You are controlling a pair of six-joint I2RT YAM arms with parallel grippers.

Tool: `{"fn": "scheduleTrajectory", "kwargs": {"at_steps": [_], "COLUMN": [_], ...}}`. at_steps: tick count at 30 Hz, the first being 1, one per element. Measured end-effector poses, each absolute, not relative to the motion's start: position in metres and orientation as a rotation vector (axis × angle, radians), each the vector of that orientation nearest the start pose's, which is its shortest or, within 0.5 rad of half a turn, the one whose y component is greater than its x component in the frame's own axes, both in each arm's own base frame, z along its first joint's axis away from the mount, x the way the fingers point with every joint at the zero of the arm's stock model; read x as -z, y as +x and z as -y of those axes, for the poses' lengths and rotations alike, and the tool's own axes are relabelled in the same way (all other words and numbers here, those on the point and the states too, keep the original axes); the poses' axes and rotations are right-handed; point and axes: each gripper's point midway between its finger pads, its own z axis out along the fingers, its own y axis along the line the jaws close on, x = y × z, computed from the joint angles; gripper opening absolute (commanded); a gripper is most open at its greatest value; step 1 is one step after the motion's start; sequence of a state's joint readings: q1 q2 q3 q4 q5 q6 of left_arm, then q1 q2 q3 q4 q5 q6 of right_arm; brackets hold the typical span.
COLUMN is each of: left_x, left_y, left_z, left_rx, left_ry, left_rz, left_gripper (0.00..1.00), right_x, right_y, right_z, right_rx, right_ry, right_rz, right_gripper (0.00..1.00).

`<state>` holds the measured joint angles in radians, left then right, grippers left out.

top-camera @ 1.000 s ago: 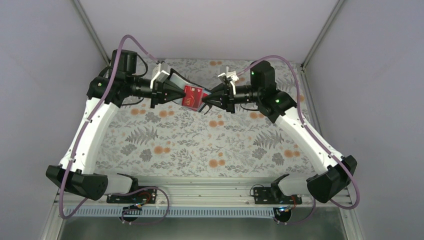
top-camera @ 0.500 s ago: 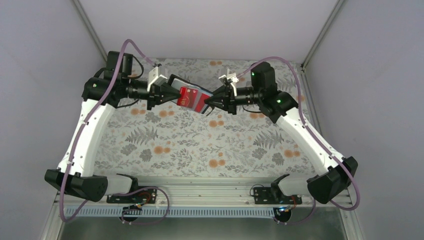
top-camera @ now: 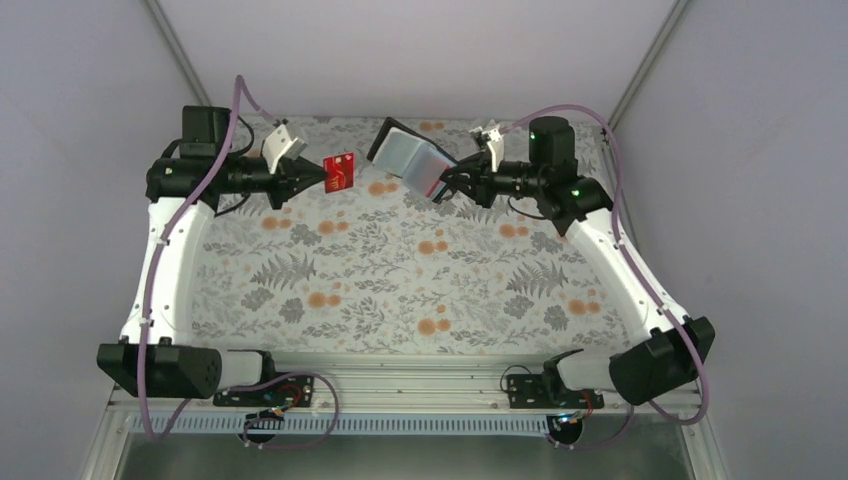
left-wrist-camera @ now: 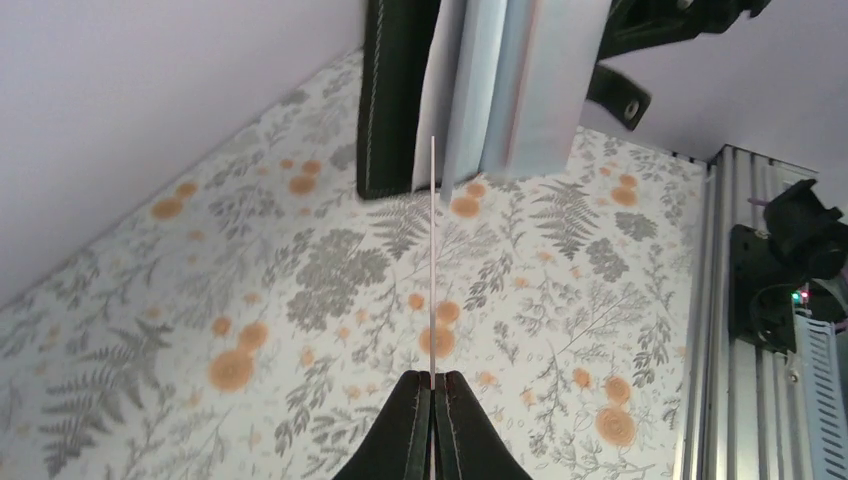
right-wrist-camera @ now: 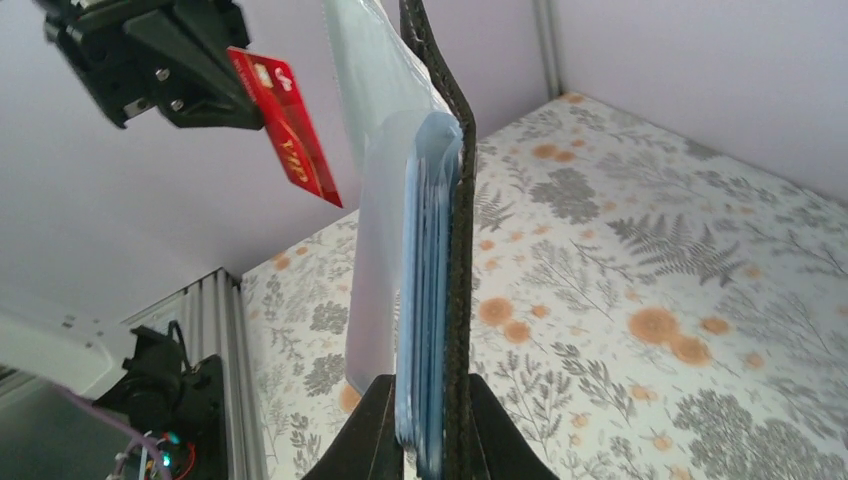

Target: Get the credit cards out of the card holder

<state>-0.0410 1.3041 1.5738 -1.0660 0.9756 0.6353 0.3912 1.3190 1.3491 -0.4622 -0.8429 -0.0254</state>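
My left gripper (top-camera: 318, 172) is shut on one red credit card (top-camera: 340, 171), held in the air at the back left, apart from the holder. In the left wrist view that card (left-wrist-camera: 432, 250) shows edge-on as a thin line rising from the closed fingertips (left-wrist-camera: 432, 379). My right gripper (top-camera: 448, 186) is shut on the card holder (top-camera: 408, 156), which hangs open with its light blue inner sleeves showing. In the right wrist view the holder's black cover (right-wrist-camera: 457, 210) and blue sleeves (right-wrist-camera: 424, 260) sit clamped between the jaws (right-wrist-camera: 430, 400). Whether more cards remain inside is hidden.
A floral cloth (top-camera: 400, 290) covers the table below both grippers. Grey walls close in the back and sides. A metal rail (top-camera: 420, 375) with the arm bases runs along the near edge.
The red card has come out of the holder. My left gripper drew back to the left with it, while my right gripper moved right and back with the holder.
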Motion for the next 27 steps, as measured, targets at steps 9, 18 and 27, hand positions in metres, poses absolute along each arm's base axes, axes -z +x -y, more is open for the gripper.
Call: {"fn": "scheduleTrajectory", "kwargs": {"at_steps": [9, 18, 27], "left_x": [-0.256, -0.108, -0.041], "left_y": [0.326, 0.334, 0.352], "left_z": [0.122, 0.133, 0.137], "left_rx": [0.935, 1.183, 1.207], "left_ry": [0.761, 0.501, 0.455], "left_rz": [-2.095, -2.533, -2.694], "left_gripper": [0.02, 0.02, 0.03], "right_x": [-0.339, -0.306, -0.285], "right_y": [0.320, 0.338, 0.340], "right_z": [-0.243, -0.240, -0.241], "right_rx": [-1.035, -1.002, -1.024], "right_ry": [-0.803, -0.731, -0.709], "right_rz": [-1.880, -2.016, -2.100], "right_gripper": [0.04, 0.04, 0.04]}}
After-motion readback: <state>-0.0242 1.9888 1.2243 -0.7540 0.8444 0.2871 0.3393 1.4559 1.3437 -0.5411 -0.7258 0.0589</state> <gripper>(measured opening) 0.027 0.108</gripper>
